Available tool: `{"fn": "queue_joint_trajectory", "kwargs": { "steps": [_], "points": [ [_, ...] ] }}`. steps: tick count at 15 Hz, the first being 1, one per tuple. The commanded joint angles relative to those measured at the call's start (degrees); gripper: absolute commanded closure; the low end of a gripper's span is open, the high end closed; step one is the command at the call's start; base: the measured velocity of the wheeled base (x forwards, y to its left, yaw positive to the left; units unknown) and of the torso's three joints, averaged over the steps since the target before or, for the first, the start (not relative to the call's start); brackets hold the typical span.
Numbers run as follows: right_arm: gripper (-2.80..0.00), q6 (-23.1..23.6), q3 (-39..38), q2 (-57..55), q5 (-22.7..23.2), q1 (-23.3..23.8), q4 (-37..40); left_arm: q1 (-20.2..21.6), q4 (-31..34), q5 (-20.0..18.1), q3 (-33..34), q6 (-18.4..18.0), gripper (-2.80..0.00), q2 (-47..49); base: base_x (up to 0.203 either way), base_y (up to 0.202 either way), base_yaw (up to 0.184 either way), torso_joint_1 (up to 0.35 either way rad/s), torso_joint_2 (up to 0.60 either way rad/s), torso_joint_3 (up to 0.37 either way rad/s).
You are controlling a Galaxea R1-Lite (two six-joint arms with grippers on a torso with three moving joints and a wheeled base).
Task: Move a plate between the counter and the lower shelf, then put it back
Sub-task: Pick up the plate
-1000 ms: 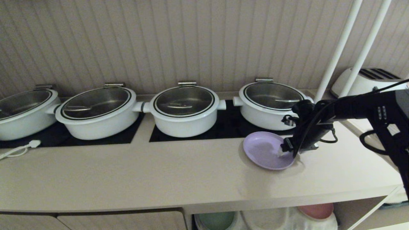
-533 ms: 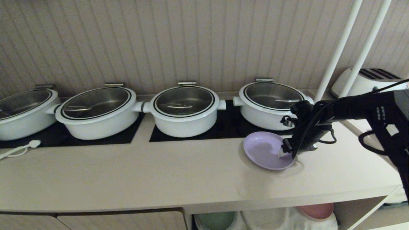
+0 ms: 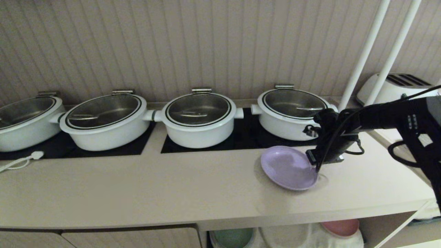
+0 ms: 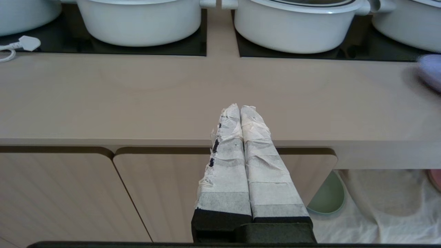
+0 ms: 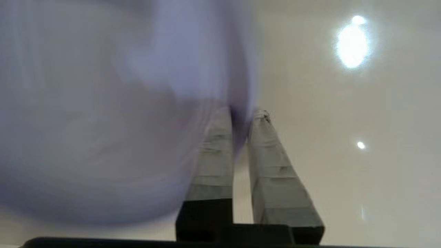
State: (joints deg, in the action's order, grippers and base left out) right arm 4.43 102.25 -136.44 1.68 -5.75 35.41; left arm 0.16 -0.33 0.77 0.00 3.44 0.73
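The right hand (image 3: 314,164) is clamped on the right rim of the lilac plate (image 3: 287,167), which sits tilted at the right end of the bench (image 3: 172,186), in front of the rightmost white pot (image 3: 293,112). This looks like the pick-up step. Next comes lifting it clear and carrying it down to the lower shelf (image 3: 303,236) between the green plate (image 3: 232,237) and pink plate (image 3: 341,227). The left hand (image 4: 241,113), pressed together, waits idle near the bench's front edge.

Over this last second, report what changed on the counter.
The right end effector closed on the lilac plate at its right rim and tipped the opposite edge up; the plate shifted slightly toward the counter's front. The pots and the left end effector, parked and shut, stayed put.
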Motion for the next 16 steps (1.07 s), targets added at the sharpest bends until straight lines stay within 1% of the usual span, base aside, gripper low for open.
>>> {"fn": "queue_joint_trajectory", "kwargs": {
  "steps": [1,6,9,12,16],
  "points": [
    [0.00,0.0,0.1,0.2,-0.1,0.0,0.4,0.0,-0.1,0.0,0.0,0.1,0.00,0.0,0.000,0.000,0.000,0.000,0.00,0.000],
    [0.00,0.0,-0.3,1.8,-0.2,0.0,0.7,0.1,-0.1,0.1,0.0,0.1,0.00,-0.1,0.000,0.000,0.000,0.000,0.00,0.000],
    [0.00,0.0,-2.0,3.8,-0.2,0.0,0.8,0.1,-0.1,0.1,0.0,0.1,0.00,-0.3,0.000,0.000,0.000,0.000,0.00,0.000],
    [0.00,-0.1,-5.0,6.7,-0.1,0.0,0.8,0.0,-0.1,0.1,0.0,0.1,0.00,-0.6,0.000,0.000,0.000,0.000,0.00,0.000],
    [0.00,-0.7,-11.1,11.2,0.0,0.0,0.5,0.0,-0.2,0.1,0.0,0.1,0.00,-0.7,0.000,0.000,0.000,0.000,0.00,0.000]
  ]
}}
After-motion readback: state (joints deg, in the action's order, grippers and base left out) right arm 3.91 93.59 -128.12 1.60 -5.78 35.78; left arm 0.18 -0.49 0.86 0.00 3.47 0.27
